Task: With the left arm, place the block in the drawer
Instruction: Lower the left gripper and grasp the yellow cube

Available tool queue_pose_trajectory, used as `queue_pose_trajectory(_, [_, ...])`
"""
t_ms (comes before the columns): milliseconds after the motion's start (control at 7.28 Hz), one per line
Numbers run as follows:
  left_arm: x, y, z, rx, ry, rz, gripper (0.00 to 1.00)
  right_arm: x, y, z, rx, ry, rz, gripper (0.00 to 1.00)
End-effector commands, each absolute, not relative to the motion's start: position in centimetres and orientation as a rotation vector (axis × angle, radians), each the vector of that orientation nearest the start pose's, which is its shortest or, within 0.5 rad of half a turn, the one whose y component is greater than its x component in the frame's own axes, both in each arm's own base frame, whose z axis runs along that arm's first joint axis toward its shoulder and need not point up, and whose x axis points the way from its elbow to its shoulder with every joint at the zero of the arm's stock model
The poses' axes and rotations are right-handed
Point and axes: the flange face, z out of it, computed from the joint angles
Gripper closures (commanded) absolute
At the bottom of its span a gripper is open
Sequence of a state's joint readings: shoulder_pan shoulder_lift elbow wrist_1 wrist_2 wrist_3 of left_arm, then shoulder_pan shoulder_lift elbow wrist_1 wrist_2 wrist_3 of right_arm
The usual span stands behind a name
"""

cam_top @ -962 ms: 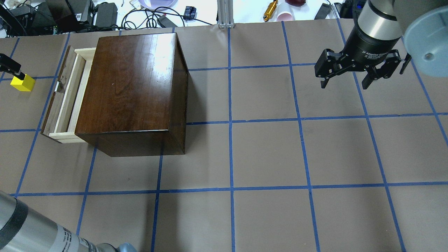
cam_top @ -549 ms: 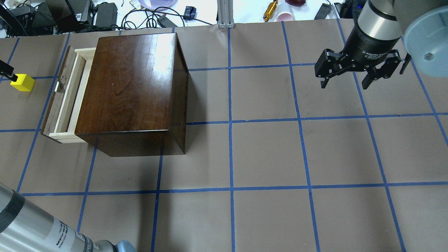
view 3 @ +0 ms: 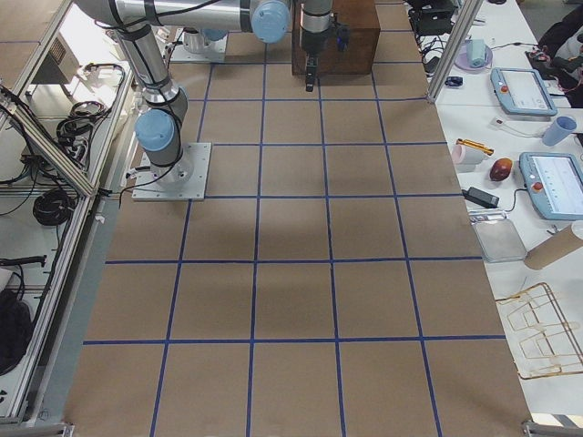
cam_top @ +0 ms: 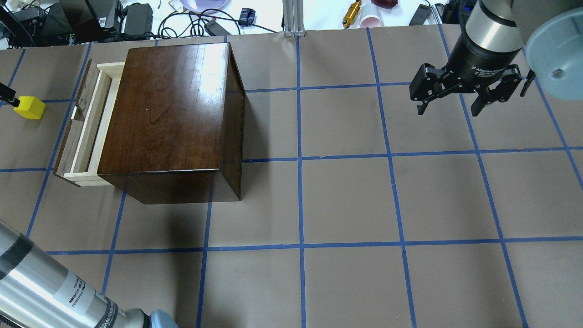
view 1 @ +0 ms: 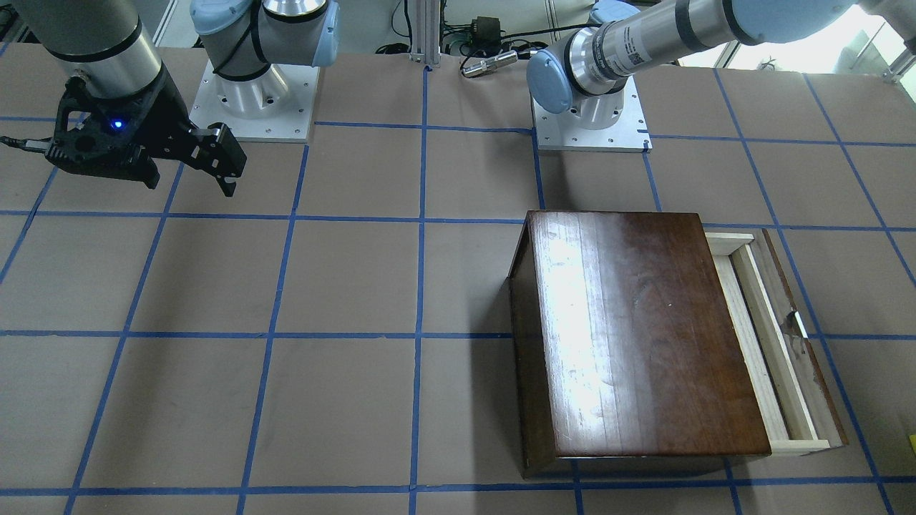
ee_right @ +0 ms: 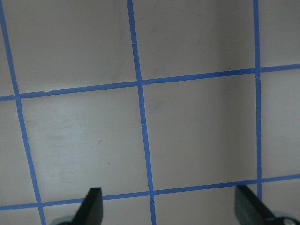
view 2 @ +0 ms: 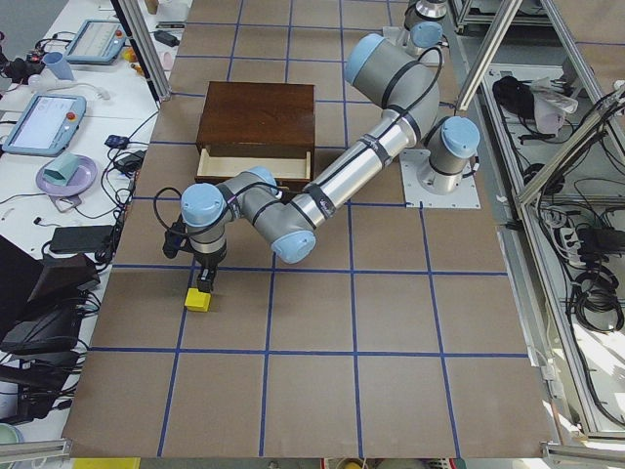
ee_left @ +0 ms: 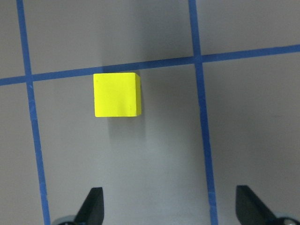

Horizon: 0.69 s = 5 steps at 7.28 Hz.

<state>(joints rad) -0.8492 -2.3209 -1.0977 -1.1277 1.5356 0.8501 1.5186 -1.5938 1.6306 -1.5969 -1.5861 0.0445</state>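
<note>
The yellow block (cam_top: pixel 29 107) lies on the table left of the drawer (cam_top: pixel 86 123), which stands pulled open from the dark wooden box (cam_top: pixel 173 114). In the left wrist view the block (ee_left: pixel 117 94) lies on the table ahead of my open, empty left gripper (ee_left: pixel 169 201). In the overhead view only one left fingertip (cam_top: pixel 7 92) shows at the left edge, beside the block. In the exterior left view the left gripper (view 2: pixel 203 277) hangs just over the block (view 2: pixel 199 301). My right gripper (cam_top: pixel 448 110) is open and empty, far to the right.
The open drawer (view 1: pixel 780 336) looks empty inside. The box (view 1: pixel 637 336) stands between the two arms. Cables and clutter (cam_top: pixel 136 18) lie beyond the table's far edge. The left forearm (cam_top: pixel 45 291) crosses the near left corner. Blue tape lines grid the brown table.
The left fingertip has moved sideways and lower, near the block. The left forearm has shifted at the bottom left. The block, drawer and right arm have not moved.
</note>
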Motion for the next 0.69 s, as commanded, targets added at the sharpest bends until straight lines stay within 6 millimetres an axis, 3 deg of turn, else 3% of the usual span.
queue_pose_trajectory(0, [42.8,-69.3,26.1,0.247,3.024,-0.235,0.00,10.7,-48.7,47.2,0.152,3.153,0.017,0.00])
queue_pose_trajectory(549, [44.2,-71.3,22.0,0.332,3.013,-0.267,0.00,10.7,-48.7,47.2,0.152,3.153,0.017,0.00])
